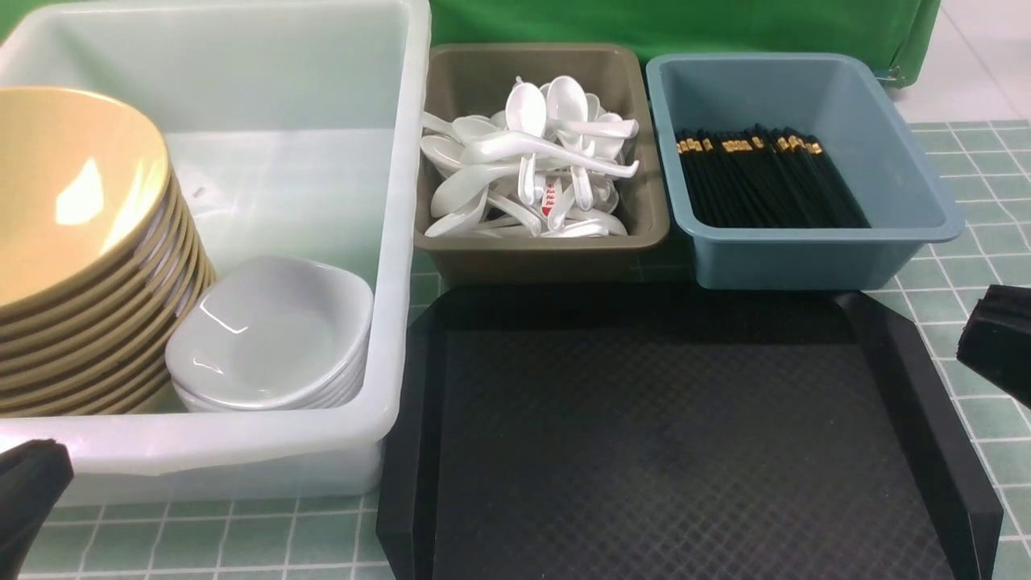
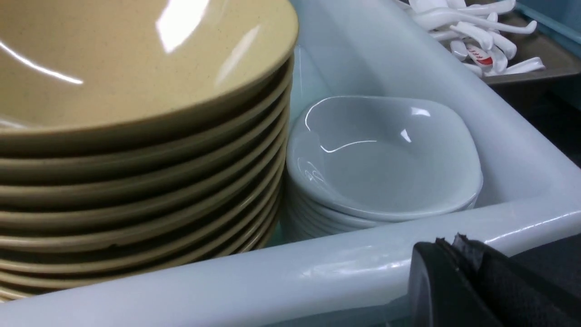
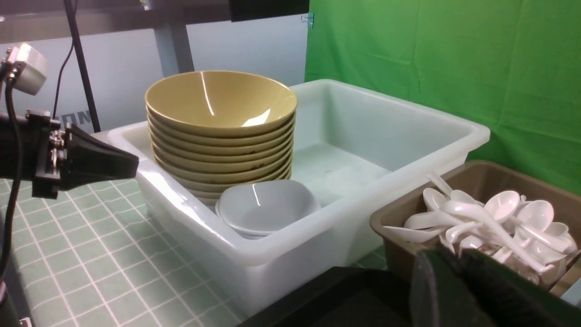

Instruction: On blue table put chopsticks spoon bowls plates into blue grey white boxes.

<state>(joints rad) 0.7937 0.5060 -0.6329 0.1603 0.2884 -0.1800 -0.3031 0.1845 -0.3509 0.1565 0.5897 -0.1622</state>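
A black, diamond-textured tray [image 1: 644, 451] is set on the blue-green tiled table [image 1: 987, 322]. To the left of the tray is placed a very large, rectangular tub of translucent white plastic [image 1: 392, 201]. In it, a tall stack of wide, round, glossy mustard-tan bowls [image 1: 72, 193] is held on the side farther from the tray, and a stack of small, glossy white rounded-square plates [image 1: 270, 334] is held on the side nearer to it.

Beyond the tray's far edge, toward its left, white Chinese soup spoons [image 1: 523, 157] are heaped in a rectangular olive-grey plastic box [image 1: 540, 262]. Beyond that edge, toward its right, black chopsticks with gold bands [image 1: 765, 181] are gathered in a rectangular dusty-blue plastic box [image 1: 789, 262].

The black left gripper [image 2: 449, 243] is fully closed, with nothing gripped, left of the tray. The black right gripper [image 3: 449, 256] is seen right of the tray; its fingers are blurred, and whether they are parted cannot be told.
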